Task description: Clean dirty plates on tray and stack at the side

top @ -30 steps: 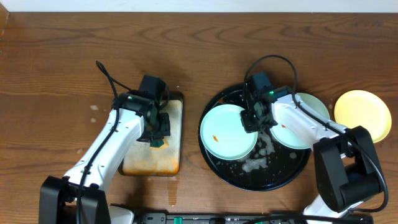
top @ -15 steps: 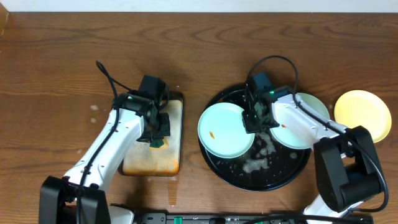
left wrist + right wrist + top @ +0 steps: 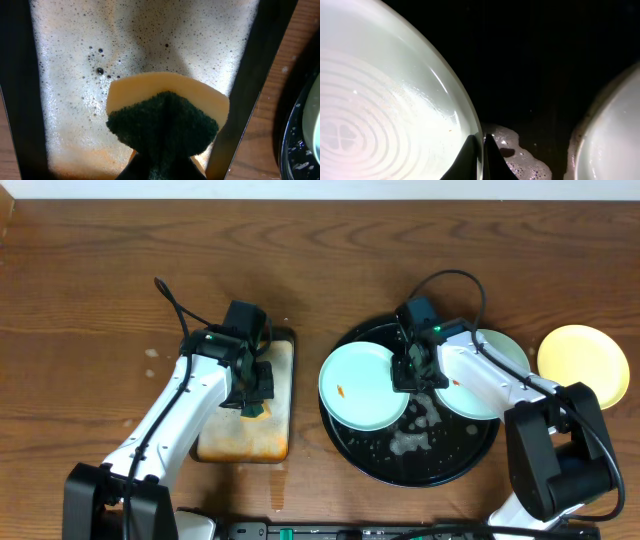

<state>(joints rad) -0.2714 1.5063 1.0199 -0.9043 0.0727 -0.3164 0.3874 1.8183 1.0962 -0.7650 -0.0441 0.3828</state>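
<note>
A pale mint-blue plate (image 3: 364,386) with a small orange smear is held tilted over the left half of the black round tray (image 3: 440,465). My right gripper (image 3: 412,372) is shut on its right rim; in the right wrist view the fingers (image 3: 481,150) pinch the rim of this plate (image 3: 380,120). A second mint plate (image 3: 490,365) lies on the tray's right side and shows in the right wrist view (image 3: 610,135). The pale yellow plate (image 3: 584,364) lies on the table to the right. My left gripper (image 3: 254,395) is shut on a green-and-yellow sponge (image 3: 167,112) over the stained rectangular tray (image 3: 245,435).
Soapy foam (image 3: 415,435) lies on the black tray's floor and shows in the right wrist view (image 3: 520,157). The rectangular tray (image 3: 75,100) is wet with foam and orange stain. Cables run along the front edge (image 3: 350,530). Bare wooden table lies at the back and left.
My right gripper has shifted the held mint plate slightly up and left, tilting it a little more. The left arm and the sponge have not moved.
</note>
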